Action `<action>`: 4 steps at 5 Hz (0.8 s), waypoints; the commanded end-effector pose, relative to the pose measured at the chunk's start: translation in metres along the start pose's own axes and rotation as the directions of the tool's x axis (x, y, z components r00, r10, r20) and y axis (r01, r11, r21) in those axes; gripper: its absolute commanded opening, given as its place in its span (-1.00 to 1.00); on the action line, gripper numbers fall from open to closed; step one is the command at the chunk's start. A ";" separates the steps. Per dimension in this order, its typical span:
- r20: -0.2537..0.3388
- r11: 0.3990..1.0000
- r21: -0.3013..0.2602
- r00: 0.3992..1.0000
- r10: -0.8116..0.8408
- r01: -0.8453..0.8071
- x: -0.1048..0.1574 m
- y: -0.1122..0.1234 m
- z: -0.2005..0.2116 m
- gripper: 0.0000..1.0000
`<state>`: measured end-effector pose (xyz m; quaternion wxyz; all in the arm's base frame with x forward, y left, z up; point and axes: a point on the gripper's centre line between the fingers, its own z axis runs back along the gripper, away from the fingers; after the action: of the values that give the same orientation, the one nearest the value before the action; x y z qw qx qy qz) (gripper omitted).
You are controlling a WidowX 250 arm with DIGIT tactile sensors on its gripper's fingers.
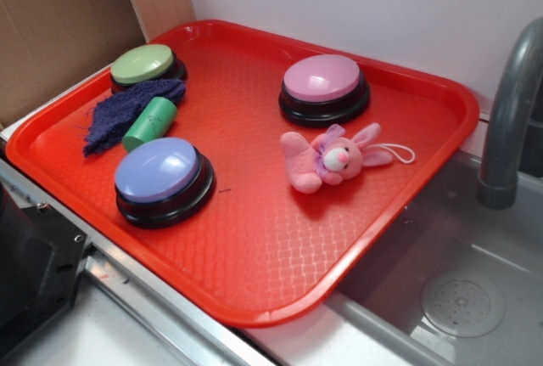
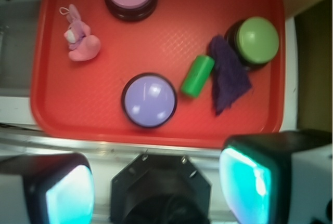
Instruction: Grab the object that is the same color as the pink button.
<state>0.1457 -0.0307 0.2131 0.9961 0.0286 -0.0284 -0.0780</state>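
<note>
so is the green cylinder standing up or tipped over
Tipped over: the green cylinder lies on its side on the red tray, one end against the purple cloth.

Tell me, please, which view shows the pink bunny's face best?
The exterior view: the pink bunny lies close, its white muzzle and purple bow clear. The wrist view shows the bunny small, from above, and blurred.
</note>
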 end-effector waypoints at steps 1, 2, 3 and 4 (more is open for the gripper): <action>0.089 0.994 0.003 0.990 -0.108 0.108 0.063 -0.031 -0.048 1.00; 0.138 0.988 -0.035 0.980 -0.144 0.150 0.087 -0.048 -0.082 1.00; 0.179 0.979 -0.062 0.967 -0.182 0.196 0.109 -0.061 -0.118 1.00; 0.181 0.969 -0.133 0.967 -0.181 0.206 0.118 -0.071 -0.148 1.00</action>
<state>0.2534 -0.1070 0.0544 0.9789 -0.0466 -0.0805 -0.1820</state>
